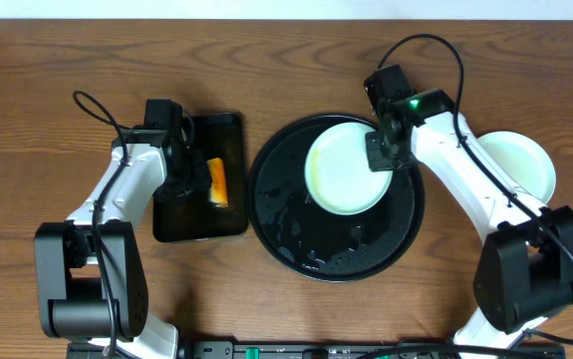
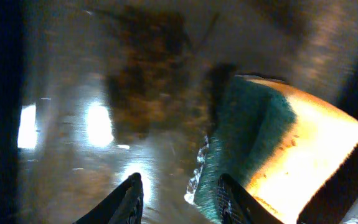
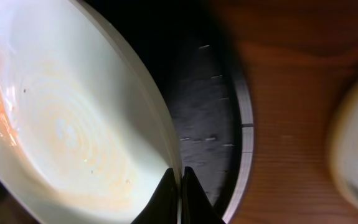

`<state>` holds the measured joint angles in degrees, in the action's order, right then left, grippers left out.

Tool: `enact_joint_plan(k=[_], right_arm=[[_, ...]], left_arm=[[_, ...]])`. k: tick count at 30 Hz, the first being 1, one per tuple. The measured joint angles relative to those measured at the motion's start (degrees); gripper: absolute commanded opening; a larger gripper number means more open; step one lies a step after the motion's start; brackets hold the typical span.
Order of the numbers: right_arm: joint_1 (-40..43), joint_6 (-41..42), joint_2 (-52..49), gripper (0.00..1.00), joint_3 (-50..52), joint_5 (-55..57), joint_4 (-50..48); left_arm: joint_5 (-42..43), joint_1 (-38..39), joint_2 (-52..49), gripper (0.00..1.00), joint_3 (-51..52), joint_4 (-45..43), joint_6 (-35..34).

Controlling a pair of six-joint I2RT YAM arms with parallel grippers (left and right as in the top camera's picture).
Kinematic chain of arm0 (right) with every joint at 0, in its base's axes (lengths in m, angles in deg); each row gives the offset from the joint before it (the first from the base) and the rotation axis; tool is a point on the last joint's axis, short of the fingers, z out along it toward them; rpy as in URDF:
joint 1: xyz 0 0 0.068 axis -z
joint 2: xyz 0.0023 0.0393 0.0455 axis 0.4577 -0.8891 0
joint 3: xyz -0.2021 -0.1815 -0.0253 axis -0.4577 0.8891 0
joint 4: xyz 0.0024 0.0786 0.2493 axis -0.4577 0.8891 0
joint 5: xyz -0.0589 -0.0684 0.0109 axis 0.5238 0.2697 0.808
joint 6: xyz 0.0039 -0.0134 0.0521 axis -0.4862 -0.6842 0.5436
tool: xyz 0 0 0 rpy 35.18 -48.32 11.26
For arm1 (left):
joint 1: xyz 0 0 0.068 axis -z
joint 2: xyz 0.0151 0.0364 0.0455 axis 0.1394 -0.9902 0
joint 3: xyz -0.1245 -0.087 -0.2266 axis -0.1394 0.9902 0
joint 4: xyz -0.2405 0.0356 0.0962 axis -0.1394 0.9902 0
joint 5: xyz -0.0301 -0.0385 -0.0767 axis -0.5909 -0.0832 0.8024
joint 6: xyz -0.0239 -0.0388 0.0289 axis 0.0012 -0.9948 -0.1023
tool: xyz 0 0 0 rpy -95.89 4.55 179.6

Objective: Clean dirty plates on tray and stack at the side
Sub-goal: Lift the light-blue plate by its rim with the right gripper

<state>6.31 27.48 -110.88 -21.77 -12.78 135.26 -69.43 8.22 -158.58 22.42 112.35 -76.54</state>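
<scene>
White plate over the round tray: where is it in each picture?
Overhead: the white plate is held up over the upper right part of the round black tray, with the right claw pinching its rim.
Left wrist: not in it.
Right wrist: the white plate fills the left side, with the claw at the bottom middle.
Shared landmark: the round black tray beneath the plate.

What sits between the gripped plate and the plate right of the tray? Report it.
Nothing loose: the right pincer grips the white plate; only the tray rim and bare table lie before the side plate.
</scene>
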Motion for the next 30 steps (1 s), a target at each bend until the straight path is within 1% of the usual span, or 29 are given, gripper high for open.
enact_joint_plan(k=[5, 8, 12, 14, 16, 21, 24, 26, 30], right_arm=[[-0.26, -0.11, 2.69, 0.01, 0.0, 7.04, -0.09], [-0.48, -0.13, 4.94, 0.01, 0.0, 9.66, -0.26], [-0.68, -0.22, 7.17, 0.01, 0.0, 11.52, -0.57], [-0.7, -0.68, 7.67, 0.01, 0.0, 12.13, -0.85], [-0.7, -1.14, 7.74, 0.01, 0.0, 13.07, -0.87], [-1.18, -2.03, 7.74, 0.01, 0.0, 18.93, -0.83], [-2.34, -2.25, 7.74, 0.01, 0.0, 22.38, -0.98], [-3.28, -2.47, 7.74, 0.01, 0.0, 23.69, -1.11], [-4.46, -2.71, 7.74, 0.01, 0.0, 24.85, -1.22]], left_arm=[[6.43, 0.0, 0.0, 0.39, 0.0, -0.24, 0.0], [8.52, 0.0, 0.0, 0.39, 0.0, -0.33, 0.0], [9.81, 0.0, 0.0, 0.41, 0.0, -0.94, 0.02], [10.54, 0.0, 0.0, 0.45, 0.0, -1.29, 0.04], [11.21, 0.0, 0.0, 0.45, 0.0, -1.57, 0.0], [13.11, 0.0, 0.0, 0.46, 0.0, -2.4, 0.02], [15.82, 0.0, 0.0, 0.51, 0.0, -4.02, 0.28], [17.09, 0.0, 0.0, 0.52, 0.0, -4.76, 0.52], [16.72, 0.0, 0.0, 0.53, 0.0, -4.92, 0.61]])
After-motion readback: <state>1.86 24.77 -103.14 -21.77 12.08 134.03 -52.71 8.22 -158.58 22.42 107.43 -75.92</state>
